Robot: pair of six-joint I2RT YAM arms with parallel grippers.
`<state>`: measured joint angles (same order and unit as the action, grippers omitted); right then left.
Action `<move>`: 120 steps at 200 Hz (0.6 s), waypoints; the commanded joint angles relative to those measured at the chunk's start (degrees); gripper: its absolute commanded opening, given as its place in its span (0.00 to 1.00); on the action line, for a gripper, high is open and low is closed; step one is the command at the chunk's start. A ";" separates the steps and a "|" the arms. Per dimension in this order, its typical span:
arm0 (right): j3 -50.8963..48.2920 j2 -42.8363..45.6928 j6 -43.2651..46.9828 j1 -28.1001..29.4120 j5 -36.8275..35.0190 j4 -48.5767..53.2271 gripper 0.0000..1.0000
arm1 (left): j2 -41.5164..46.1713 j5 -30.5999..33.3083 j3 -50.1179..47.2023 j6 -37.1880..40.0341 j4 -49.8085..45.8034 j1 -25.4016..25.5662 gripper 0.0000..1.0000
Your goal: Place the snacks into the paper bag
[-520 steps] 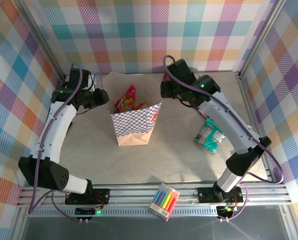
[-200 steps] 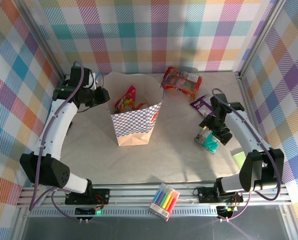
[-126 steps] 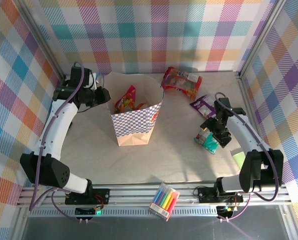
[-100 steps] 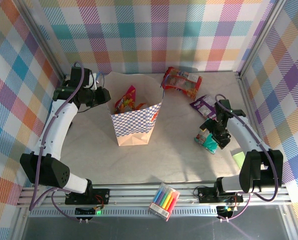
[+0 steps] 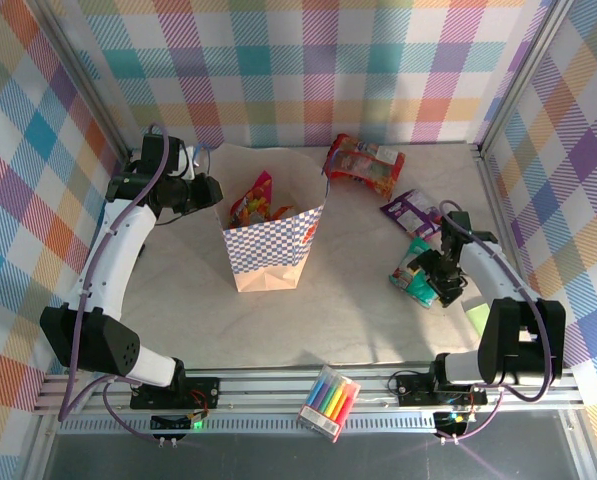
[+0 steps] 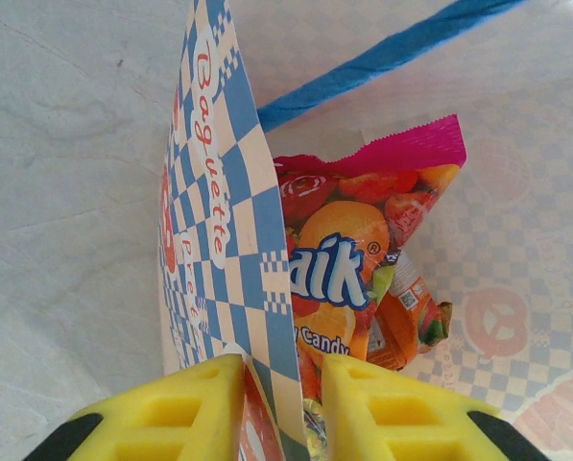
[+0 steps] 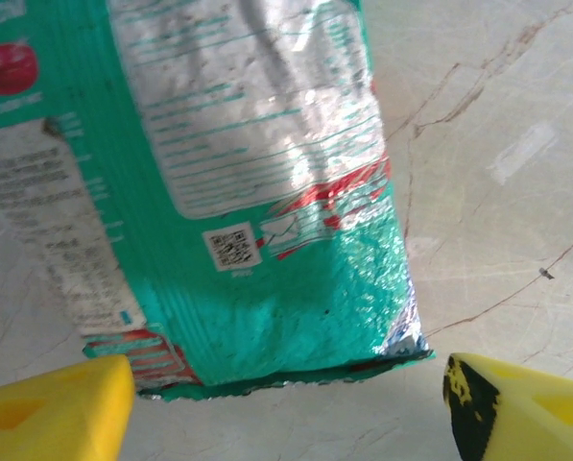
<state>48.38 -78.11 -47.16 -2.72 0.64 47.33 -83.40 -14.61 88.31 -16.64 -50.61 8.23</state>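
Your left hand [image 6: 281, 408] pinched shut on wall of 1 paper bag [image 5: 268, 250], bench [image 5: 178, 320] centre | candy packet [image 6: 353, 259] uppermost inside | 4 loose: red packet [image 5: 363, 160] 1 o'clock, purple packet [image 5: 408, 208] 2, teal packet [image 5: 421, 277] 3, green packet [image 5: 476, 318] 4 | your right hand [image 7: 286, 423] spread wide astride teal packet's end.

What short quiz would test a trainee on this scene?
1. True or false: the right gripper is shut on the teal foil snack packet.
2. The left gripper pinches: A the tan paper bag's checkered wall; B a blue cord handle; C a pen.
3. Where does the clear pack of coloured markers lie?
Key: 1 false, it is open; 2 A; 3 on the near metal rail.
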 commanded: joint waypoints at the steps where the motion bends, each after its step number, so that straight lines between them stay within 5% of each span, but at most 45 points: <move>1: -0.34 -1.17 1.42 -1.39 0.87 -1.87 0.83 | 1.38 -1.84 -0.92 0.22 1.13 0.65 0.28; 50: -0.41 -2.98 3.82 -3.13 1.17 -4.19 0.82 | 1.44 -1.73 -1.25 -0.05 1.30 0.75 0.29; 77: -0.96 -4.06 4.31 -3.29 3.83 -7.02 0.68 | 1.48 -2.08 -0.98 -0.06 1.15 0.83 0.29; 120: -2.11 -5.30 4.17 -3.32 5.79 -9.00 0.68 | 1.57 -1.22 -0.93 0.22 0.69 0.82 0.28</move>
<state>47.24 -82.65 -44.03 -5.67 3.92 39.68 -83.40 -15.53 87.88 -16.67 -49.54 8.27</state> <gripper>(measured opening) 0.683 0.285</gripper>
